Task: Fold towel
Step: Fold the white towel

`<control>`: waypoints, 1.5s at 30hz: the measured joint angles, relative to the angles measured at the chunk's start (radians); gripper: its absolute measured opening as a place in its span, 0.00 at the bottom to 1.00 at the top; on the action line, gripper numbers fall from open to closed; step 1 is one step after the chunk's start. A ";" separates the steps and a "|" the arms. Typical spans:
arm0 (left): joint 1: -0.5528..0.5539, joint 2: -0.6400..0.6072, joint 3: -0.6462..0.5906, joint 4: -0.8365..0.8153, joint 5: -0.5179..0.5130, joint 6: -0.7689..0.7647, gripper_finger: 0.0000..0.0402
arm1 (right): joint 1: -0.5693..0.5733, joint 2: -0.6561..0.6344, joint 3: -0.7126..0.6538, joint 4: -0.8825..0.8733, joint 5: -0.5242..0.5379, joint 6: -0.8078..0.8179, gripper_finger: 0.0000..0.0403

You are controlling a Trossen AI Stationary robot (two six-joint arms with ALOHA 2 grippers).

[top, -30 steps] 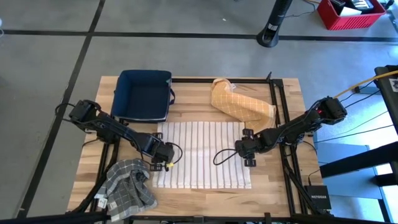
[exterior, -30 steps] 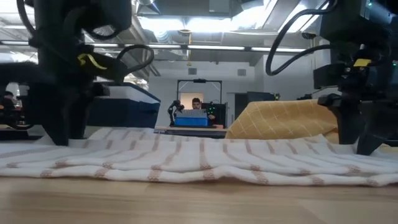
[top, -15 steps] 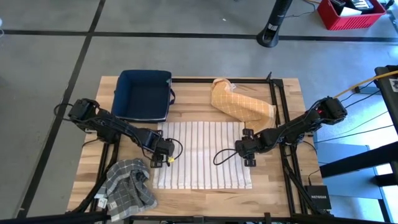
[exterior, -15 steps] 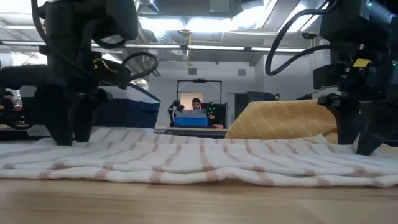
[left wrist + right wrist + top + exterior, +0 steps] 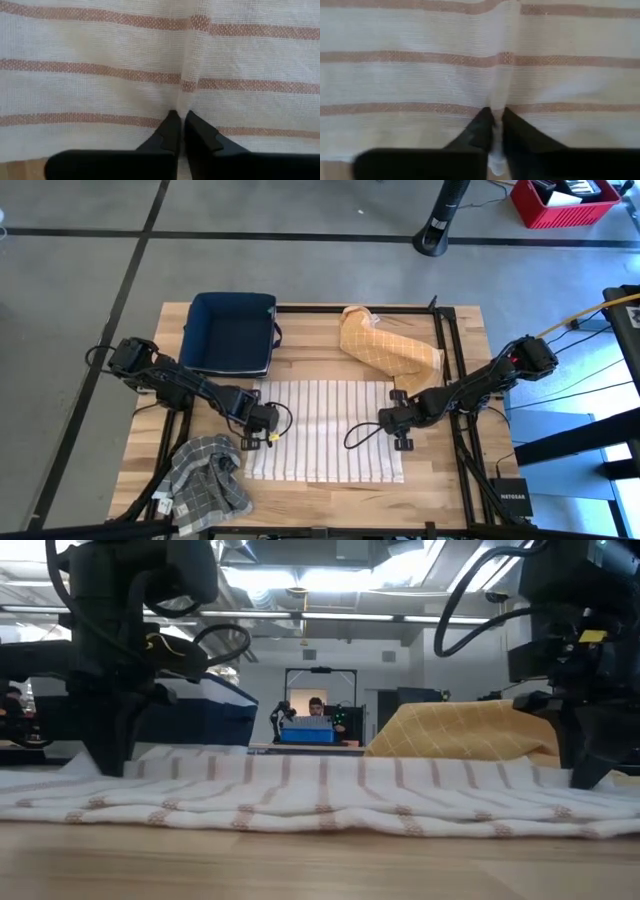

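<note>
- Left tool (image 5: 262,423) and right tool (image 5: 397,423) each clamp a pinched ridge at the towel's (image 5: 325,430) side edges.
- Towel lies mid-worktop (image 5: 440,490): light, limp, likely sagging between grips.

Low view: both arms cut off at the top edge, and the person (image 5: 316,706) at a screen in the far room is too small and blurred to read. Wrist views: striped towel (image 5: 150,65) nearly fills the frame and runs off the top and sides, so its whole outline can't be told there; the pinched fold disappears between the left gripper (image 5: 179,119) tips and the right gripper (image 5: 494,114) tips. High view: grey checked cloth (image 5: 205,480) at 7 o'clock partly hidden by the table frame, red crate (image 5: 563,200) cut off at 1 o'clock
</note>
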 joint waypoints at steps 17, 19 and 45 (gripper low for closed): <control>-0.087 -0.159 0.320 -0.478 -0.324 -0.107 0.00 | -0.001 -0.215 0.208 -0.366 0.180 0.008 0.02; -0.081 -0.179 0.356 -0.542 -0.380 -0.106 0.00 | -0.002 -0.248 0.257 -0.439 0.234 0.007 0.02; -0.132 -0.273 0.469 -0.630 -0.330 -0.180 0.00 | -0.001 -0.337 0.417 -0.517 0.160 0.064 0.01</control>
